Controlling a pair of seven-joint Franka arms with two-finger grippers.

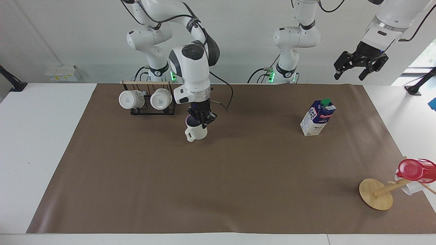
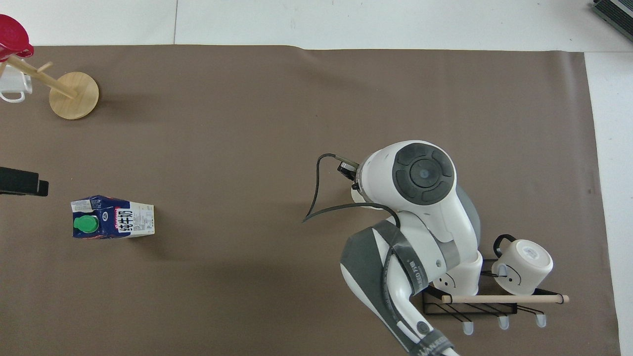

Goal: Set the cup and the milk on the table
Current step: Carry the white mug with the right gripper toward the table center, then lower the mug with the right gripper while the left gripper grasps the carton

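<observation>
The cup (image 1: 197, 132), off-white with a grey-purple inside, hangs from my right gripper (image 1: 201, 121), which is shut on its rim. The squared handle points away from the robots. The cup is low over the brown sheet of the table (image 1: 218, 177), beside the mug rack. In the overhead view my right arm hides it. The milk (image 1: 317, 117) stands upright on the sheet toward the left arm's end and also shows in the overhead view (image 2: 113, 223). My left gripper (image 1: 351, 69) is open and empty, raised high over the sheet's corner at the left arm's end.
A black wire rack (image 1: 146, 110) holds two white mugs (image 1: 131, 99) (image 1: 161, 99) near the right arm's base. An upright wooden mug stand (image 1: 376, 194) with a red cup (image 1: 415, 169) and a white mug (image 1: 407, 188) stands farthest from the robots, at the left arm's end.
</observation>
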